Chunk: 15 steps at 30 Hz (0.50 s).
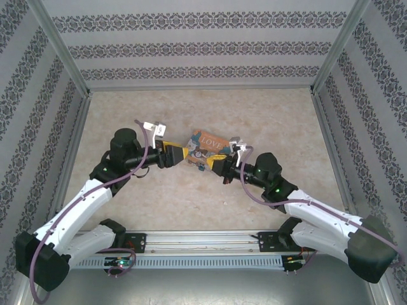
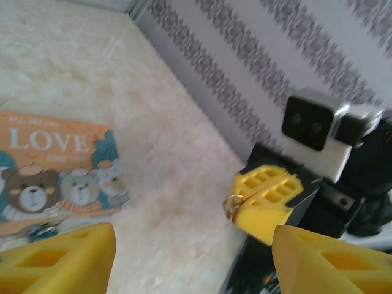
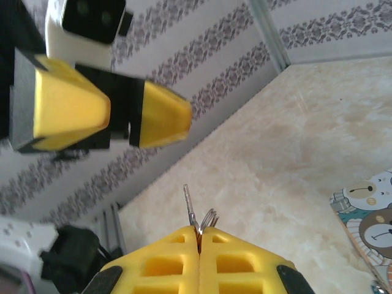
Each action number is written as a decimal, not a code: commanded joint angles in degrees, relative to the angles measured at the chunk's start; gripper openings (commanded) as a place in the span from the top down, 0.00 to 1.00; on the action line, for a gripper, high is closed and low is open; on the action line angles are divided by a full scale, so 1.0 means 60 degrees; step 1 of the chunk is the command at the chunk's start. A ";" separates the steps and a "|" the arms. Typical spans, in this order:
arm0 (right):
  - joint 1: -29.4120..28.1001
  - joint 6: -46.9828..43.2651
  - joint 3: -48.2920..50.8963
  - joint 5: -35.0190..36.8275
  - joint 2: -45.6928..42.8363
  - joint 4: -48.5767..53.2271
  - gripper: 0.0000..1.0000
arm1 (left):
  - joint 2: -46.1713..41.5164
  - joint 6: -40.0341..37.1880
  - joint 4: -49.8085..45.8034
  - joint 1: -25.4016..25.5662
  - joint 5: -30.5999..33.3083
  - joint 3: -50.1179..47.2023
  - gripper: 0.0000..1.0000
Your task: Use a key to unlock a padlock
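1. The right arm's yellow block fingers were pressed tight together on a small silvery metal key with a wire ring. The thin end of the key stuck out past the tips. I think this was so it could be pushed into a keyhole.
2. The left arm's yellow block fingers were apart, with nothing between them. They were close to the right ones, above the middle of the pale marbled desk. Maybe they were ready to hold the lock steady.
3. The tiny blue-teal padlock with a silvery loop lay near the middle of the desk. It was right by the flat orange "LOVE" box with cartoon bears, on the side facing the desk's near edge.
4. The padlock was blurry and small, and a left finger cut off part of it. I could not see its keyhole, or tell if its loop was shut.
5. Most of the key was hidden between the right fingers, and its teeth were too small to make out.
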<state>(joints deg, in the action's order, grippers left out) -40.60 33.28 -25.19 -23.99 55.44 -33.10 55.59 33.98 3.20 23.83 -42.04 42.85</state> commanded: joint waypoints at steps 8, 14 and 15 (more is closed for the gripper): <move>-0.0260 0.1935 -0.0067 0.0922 0.0107 -0.1792 1.00 | 0.0513 0.3317 0.5585 0.0568 0.0839 -0.1042 0.39; -0.0440 0.2183 -0.0313 0.0900 0.0771 -0.2306 1.00 | 0.1140 0.3252 0.5926 0.1094 0.0928 -0.0881 0.40; -0.0462 0.2200 -0.0340 0.0872 0.0854 -0.2380 1.00 | 0.1203 0.3236 0.5937 0.1151 0.0941 -0.0859 0.41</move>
<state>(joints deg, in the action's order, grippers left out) -42.57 44.91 -25.04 -19.29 59.53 -43.00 62.15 52.29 33.50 29.56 -37.15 36.64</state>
